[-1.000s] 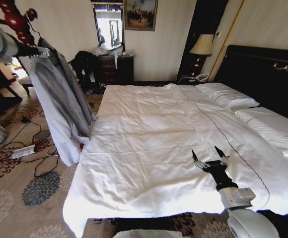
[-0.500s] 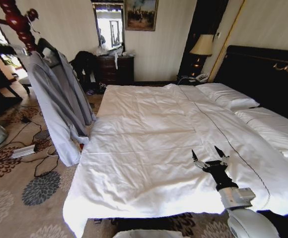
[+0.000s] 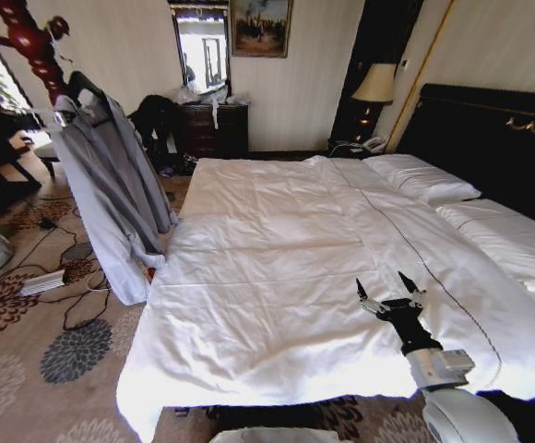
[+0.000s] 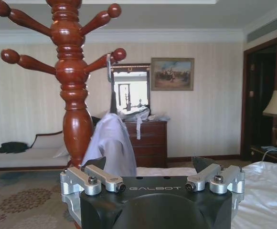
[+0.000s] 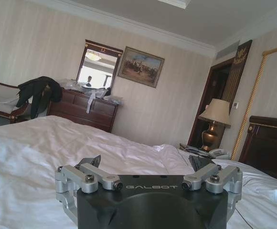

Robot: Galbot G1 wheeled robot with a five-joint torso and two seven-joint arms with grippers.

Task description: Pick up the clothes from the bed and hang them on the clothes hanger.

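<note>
While the light grey-lavender long-sleeved collared shirt hung off to the robot's left of the wide white-sheeted bed, it sat on a slim black shoulder-shaped hanger whose thin silver hook was looped over a peg of the reddish-brown turned-wood coat stand. So the shirt was off the bed, draped down beside the mattress edge with its hem well above the patterned floral carpet.

The left gripper was pulled back from the stand in the left wrist view, jaws spread wide and holding nothing — the shirt and stand were visible between and beyond its fingertips, clearly apart from them.

The right gripper hovered low over the near right part of the bed, also spread wide and empty, its black fingers splayed above the white sheet.

White pillows lay up by the tall dark headboard with gold trim. A black garment was slung near the dark wooden dresser at the far wall.
</note>
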